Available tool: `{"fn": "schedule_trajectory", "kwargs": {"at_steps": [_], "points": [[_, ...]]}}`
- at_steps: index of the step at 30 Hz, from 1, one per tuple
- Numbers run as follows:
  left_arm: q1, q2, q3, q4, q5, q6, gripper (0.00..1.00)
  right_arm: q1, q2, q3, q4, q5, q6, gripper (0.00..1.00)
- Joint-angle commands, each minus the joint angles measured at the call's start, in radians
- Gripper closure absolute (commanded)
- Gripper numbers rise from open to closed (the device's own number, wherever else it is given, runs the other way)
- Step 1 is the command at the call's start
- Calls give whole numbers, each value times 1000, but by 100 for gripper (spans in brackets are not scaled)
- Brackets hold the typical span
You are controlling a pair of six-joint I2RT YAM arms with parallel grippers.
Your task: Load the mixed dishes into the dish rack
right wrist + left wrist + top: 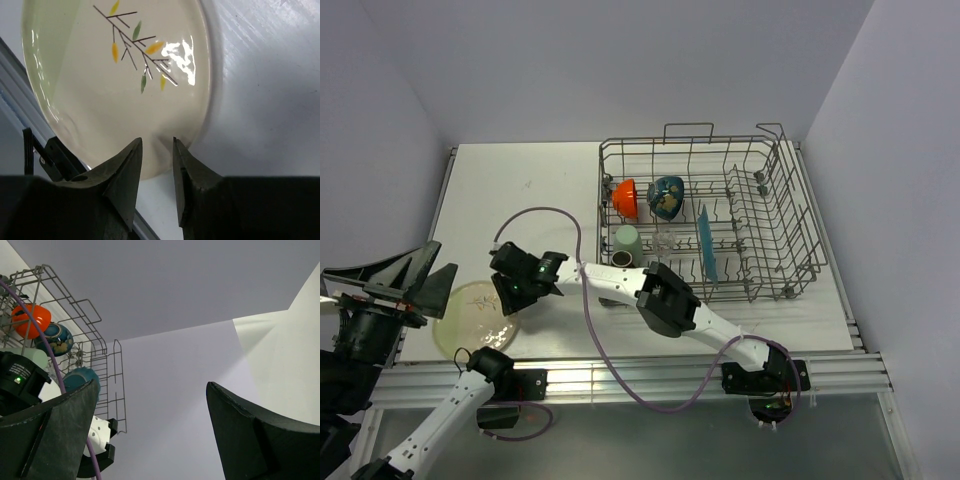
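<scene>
Right gripper [157, 142]: jaws a narrow gap apart, tips right at the rim of the round cream plate with a leafy twig drawing [120, 75]. I see no clamp on it.
Left gripper [152, 410]: jaws wide apart, nothing between them, raised well to the left of the right gripper.
Done: 6 of 7 dishes sit in the grey wire dish rack [775, 215], well to the right of the right gripper. They are the orange bowl [625, 198], blue bowl with cream inside [666, 195], pale green mug [628, 240], dark brown mug [621, 259], small clear glass [665, 243] and teal scalloped plate [706, 243], which stands on edge.
Left: by my judgement 1 dish, the cream plate, not yet gripped, carried or stood among the tines.
Plate look: shallow and glossy, lying flat and face up on the white worktop [520, 180] directly under the right gripper. The glare on the glaze suggests a slippery rim.
</scene>
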State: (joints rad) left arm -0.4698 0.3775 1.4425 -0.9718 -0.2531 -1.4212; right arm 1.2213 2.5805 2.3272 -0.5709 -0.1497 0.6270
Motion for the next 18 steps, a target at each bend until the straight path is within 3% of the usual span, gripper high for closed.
{"fn": "schedule_trajectory", "kwargs": {"at_steps": [1,7,12,15,18], "points": [[-6,31,16,5,-2,-4,5,-2,32,44,-6,33,17,63],[-10,34,4,15,0,-7,5,-5,0,-12,-27,116,-4,64],[-16,29,-16,19,2,-10,5,-2,-118,-135,97,153,-98,58],[-21,26,-34,28,0,-16,5,-9,-96,-62,4,249,-121,57],[-27,26,-37,30,-3,-16,5,-31,-82,4,-32,228,-130,57]]}}
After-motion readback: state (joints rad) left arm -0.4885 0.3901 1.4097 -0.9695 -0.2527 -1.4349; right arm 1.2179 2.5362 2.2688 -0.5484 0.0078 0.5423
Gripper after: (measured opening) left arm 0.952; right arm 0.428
